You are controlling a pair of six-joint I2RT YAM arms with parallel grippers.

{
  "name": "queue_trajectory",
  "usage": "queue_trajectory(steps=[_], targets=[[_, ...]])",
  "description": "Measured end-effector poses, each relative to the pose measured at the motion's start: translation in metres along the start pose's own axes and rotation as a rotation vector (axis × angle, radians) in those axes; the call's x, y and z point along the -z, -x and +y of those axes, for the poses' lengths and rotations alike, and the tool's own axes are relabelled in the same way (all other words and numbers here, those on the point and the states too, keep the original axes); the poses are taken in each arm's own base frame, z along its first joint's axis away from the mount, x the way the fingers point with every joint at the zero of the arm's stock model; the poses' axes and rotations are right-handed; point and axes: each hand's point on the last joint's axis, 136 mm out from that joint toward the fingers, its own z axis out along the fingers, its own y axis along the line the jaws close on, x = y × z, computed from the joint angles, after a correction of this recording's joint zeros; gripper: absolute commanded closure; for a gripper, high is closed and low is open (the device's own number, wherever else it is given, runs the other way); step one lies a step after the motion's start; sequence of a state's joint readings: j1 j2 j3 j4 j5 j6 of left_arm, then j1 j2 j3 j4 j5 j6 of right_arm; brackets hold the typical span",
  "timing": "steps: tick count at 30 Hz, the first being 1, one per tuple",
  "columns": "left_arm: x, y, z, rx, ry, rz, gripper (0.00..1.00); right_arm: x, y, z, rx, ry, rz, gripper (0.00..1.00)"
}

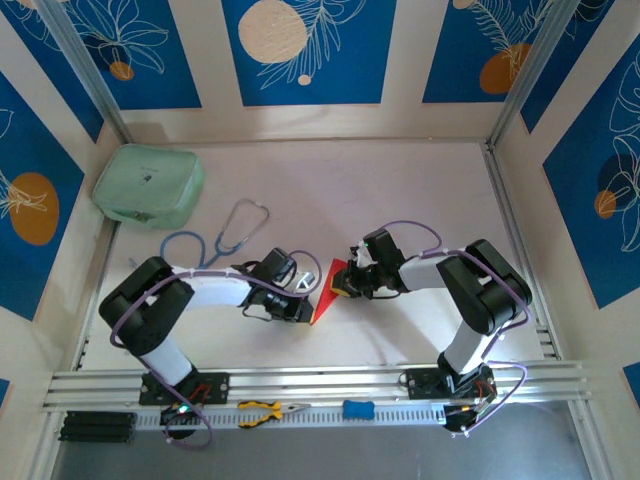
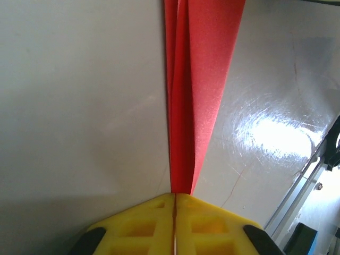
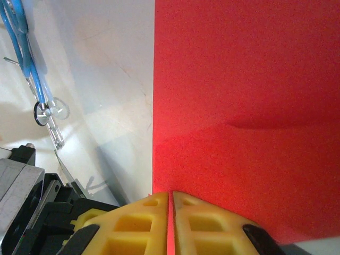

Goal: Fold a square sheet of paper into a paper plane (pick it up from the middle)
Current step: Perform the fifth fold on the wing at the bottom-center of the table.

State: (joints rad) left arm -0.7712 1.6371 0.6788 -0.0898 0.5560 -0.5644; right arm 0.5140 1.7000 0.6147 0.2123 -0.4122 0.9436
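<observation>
The red sheet of paper is folded into a pointed wedge and held down at the table between my two arms. In the left wrist view it is a slim creased strip with layered flaps, tapering into my left gripper. That gripper's yellow fingers are shut on the narrow end. In the right wrist view a broad flat red panel runs into my right gripper, which is shut on the panel's edge. From above, the left gripper is at the paper's lower tip and the right gripper at its upper right side.
A mint-green pouch lies at the back left. A blue stethoscope lies just behind the left arm. Yellow-handled pliers and a small blue tool rest on the front rail. Aluminium rails edge the table.
</observation>
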Motion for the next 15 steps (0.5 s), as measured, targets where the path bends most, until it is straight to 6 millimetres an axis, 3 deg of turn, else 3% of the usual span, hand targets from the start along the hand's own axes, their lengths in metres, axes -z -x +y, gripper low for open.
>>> queue_trajectory(steps=[8, 12, 15], targets=[[0.005, -0.005, 0.002, 0.003, 0.030, -0.001, 0.97, 0.000, 0.000, 0.000, 0.000, 0.000, -0.001, 0.87], [0.021, -0.017, 0.010, 0.012, 0.104, -0.019, 0.97, 0.000, 0.002, 0.001, 0.000, -0.002, -0.005, 0.87], [0.035, -0.011, 0.002, -0.011, 0.105, -0.072, 0.99, -0.001, 0.003, 0.001, -0.002, -0.004, -0.009, 0.87]])
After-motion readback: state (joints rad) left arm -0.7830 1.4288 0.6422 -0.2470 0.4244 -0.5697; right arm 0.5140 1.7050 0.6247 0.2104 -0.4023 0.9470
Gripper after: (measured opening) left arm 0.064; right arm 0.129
